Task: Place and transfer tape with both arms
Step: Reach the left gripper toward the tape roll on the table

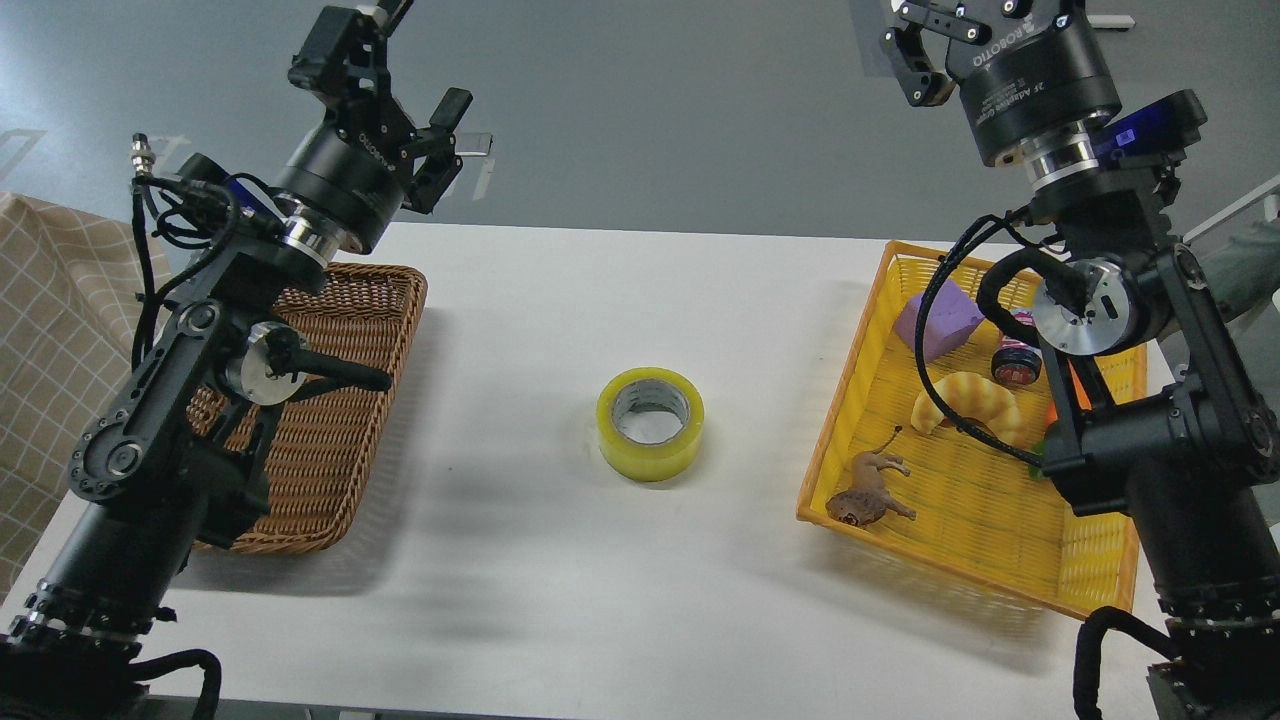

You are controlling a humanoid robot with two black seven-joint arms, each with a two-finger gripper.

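Observation:
The tape (650, 424), a wide yellowish roll with a grey-white core, lies flat on the white table (560, 570) at its middle, hole up. Nothing touches it. My left gripper (422, 58) is raised high at the upper left, above the far corner of the brown wicker basket (330, 440). Its fingers are spread and it is empty. My right gripper (945, 35) is raised high at the upper right, above the far end of the yellow basket (835, 400). It is partly cut off by the top edge; its fingers look spread and hold nothing.
The yellow basket holds a purple block (935, 320), a small jar (1015, 360), a yellow croissant toy (965, 400), an orange carrot toy (1075, 380) mostly behind my right arm, and a brown animal figure (868, 490). A checked cloth (50, 340) lies at the left.

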